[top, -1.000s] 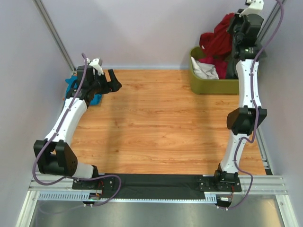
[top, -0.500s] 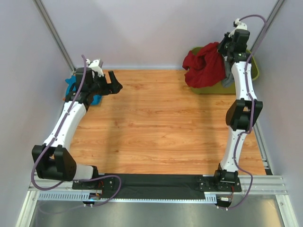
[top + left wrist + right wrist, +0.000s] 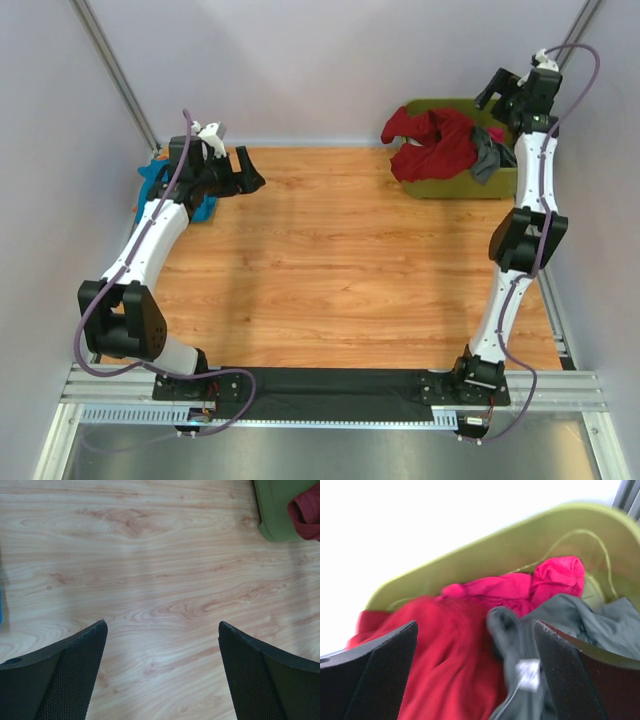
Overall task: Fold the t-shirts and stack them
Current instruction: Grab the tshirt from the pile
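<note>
- Whereas a second ago the right gripper (image 3: 503,95) was clamped on the dark red shirt (image 3: 438,145) and holding it bunched high over the bin (image 3: 462,186), its jaws now stand wide apart with nothing between them.
- That gripper hangs above the bin's far right side, at the far right corner of the table (image 3: 330,260), and is clear of the cloth.
- Half a second ago the dark red shirt hung from the gripper. It now lies crumpled across the bin's left part and spills over the left rim towards the table. Whether it touches the wood cannot be told.
- The right wrist view shows a pink garment (image 3: 520,587) and a dark grey garment (image 3: 560,625) in the bin beside the red cloth.
- The teal-blue shirt (image 3: 150,182) lies at the table's left edge near the far left corner, where it was before, partly hidden by the left arm.
- The left gripper (image 3: 254,170) has hardly shifted. Its jaws are spread and empty over bare wood near the far left corner.
</note>
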